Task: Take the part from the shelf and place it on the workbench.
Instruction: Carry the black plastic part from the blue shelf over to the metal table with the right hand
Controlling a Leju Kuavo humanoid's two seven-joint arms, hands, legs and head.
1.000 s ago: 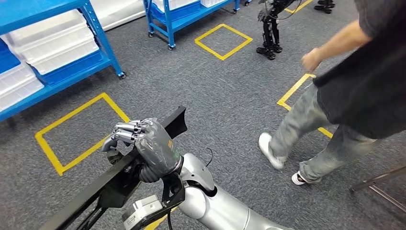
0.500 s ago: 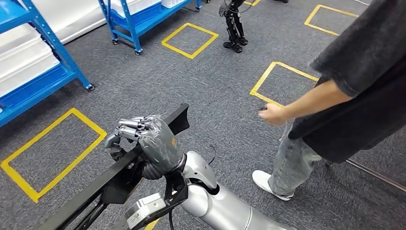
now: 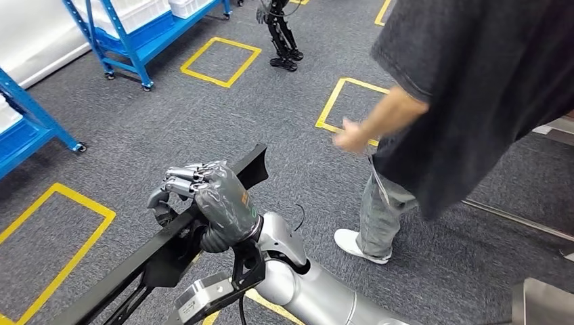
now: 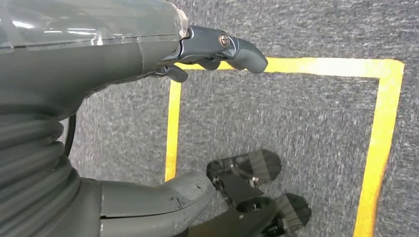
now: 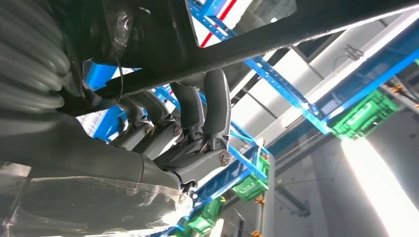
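While a person in dark top and grey jeans stands close on the robot's right, one hand out over a yellow floor square, the right hand grips the part, a long black bar, fingers wrapped over its top. Blue shelves w/ white bins sit further off on grey carpet. Right wrist cam, from below: fingers curled round the bar, green crates beyond. Left wrist cam: left hand hangs over the floor, holding nothing, fingers loosely apart.
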